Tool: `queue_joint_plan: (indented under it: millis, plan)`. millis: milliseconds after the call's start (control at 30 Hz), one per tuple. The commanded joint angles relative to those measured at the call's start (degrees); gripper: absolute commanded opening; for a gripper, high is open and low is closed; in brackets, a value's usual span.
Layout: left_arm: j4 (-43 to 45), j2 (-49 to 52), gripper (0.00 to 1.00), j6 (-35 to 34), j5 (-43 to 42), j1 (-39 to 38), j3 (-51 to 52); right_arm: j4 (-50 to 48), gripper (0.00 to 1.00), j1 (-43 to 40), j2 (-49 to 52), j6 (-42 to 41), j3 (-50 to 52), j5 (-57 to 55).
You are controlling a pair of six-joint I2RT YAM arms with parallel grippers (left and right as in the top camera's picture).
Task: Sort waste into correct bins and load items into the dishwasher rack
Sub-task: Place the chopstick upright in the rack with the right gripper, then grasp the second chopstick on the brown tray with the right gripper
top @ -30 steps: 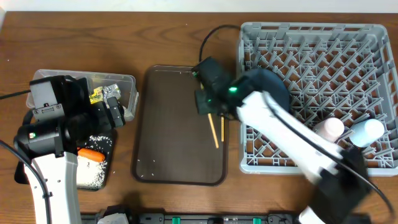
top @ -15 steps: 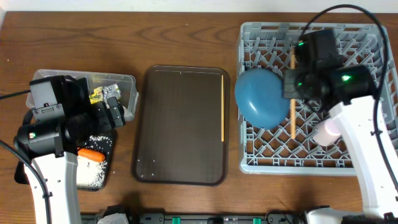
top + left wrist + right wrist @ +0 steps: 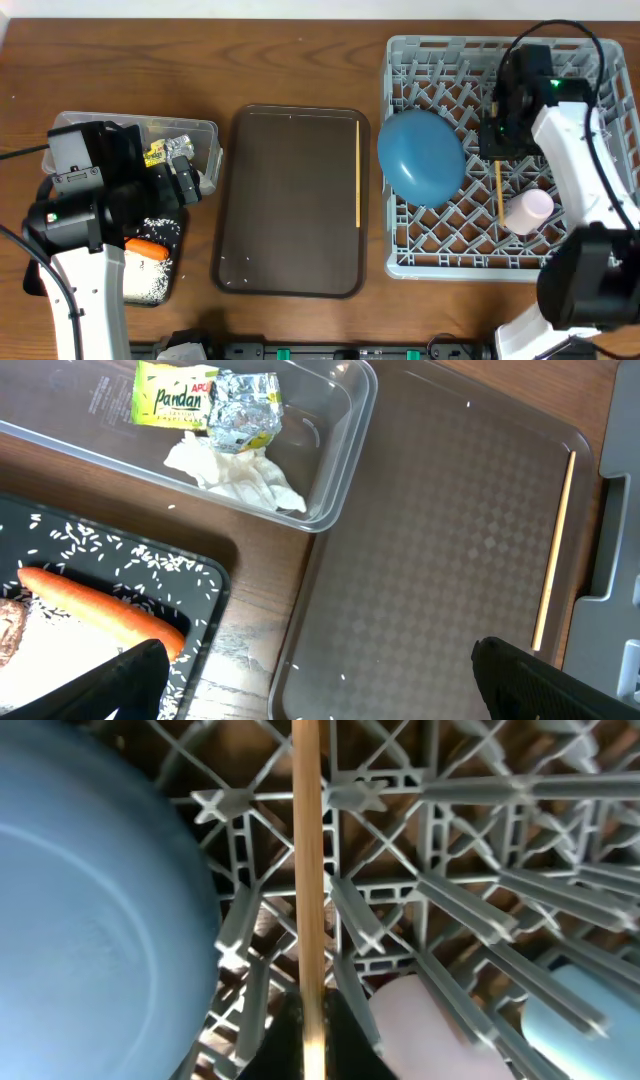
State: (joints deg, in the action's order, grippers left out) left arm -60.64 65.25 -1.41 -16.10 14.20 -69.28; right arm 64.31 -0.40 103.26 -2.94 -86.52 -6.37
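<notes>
My right gripper (image 3: 497, 150) (image 3: 310, 1045) hangs over the grey dishwasher rack (image 3: 400, 60), shut on one wooden chopstick (image 3: 499, 195) (image 3: 308, 870) that is held level above the pegs. That chopstick lies between the blue plate (image 3: 422, 157) and the pink cup (image 3: 528, 210). A light-blue cup (image 3: 600, 1030) shows at the edge of the right wrist view. The other chopstick (image 3: 358, 175) rests along the brown tray's right edge. My left gripper (image 3: 185, 175) (image 3: 320, 690) is open and empty, beside the clear tub (image 3: 205, 130) and the black tray (image 3: 172, 272).
The clear tub holds a yellow-green wrapper (image 3: 175, 395) and a white tissue (image 3: 235, 470). The black tray holds an orange carrot (image 3: 100, 605) and rice grains (image 3: 90, 545). A large brown serving tray (image 3: 290, 200) lies between bins and rack.
My right arm carried one chopstick from the brown tray to the rack, then further right toward the pink cup. The other chopstick stayed on the tray. The left arm has not moved.
</notes>
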Motion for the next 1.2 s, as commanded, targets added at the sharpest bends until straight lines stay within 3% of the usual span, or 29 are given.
queue_joint_plan:
  millis: [0,167,267,500,667,767,1067,1167]
  plan:
    - [-0.2,0.2,0.98,0.8,0.7,0.2,-1.2,-0.5,0.33,0.8,0.7,1.3,0.0,0.2]
    - [-0.2,0.2,0.98,0.8,0.7,0.2,-1.2,-0.4,0.59,5.4,-3.9,1.3,-1.8,0.2]
    - [-0.2,0.2,0.98,0.8,0.7,0.2,-1.2,-0.6,0.67,10.4,-8.6,-1.8,-2.4,0.6]
    - [-0.2,0.2,0.98,0.8,0.7,0.2,-1.2,-8.0,0.59,29.9,-14.4,-17.1,-2.3,3.7]
    - [-0.2,0.2,0.98,0.8,0.7,0.2,-1.2,-12.5,0.52,41.7,-8.9,-29.9,-2.3,-7.2]
    - [-0.2,0.2,0.98,0.8,0.7,0.2,-1.2,-13.1,0.54,44.5,-3.8,-32.9,-2.3,-11.4]
    - [-0.2,0.2,0.98,0.8,0.7,0.2,-1.2,-16.8,0.45,45.2,10.5,-39.3,-2.3,-15.3]
    - [-0.2,0.2,0.98,0.8,0.7,0.2,-1.2,-18.3,0.49,44.8,13.5,-40.3,-2.3,-15.3]
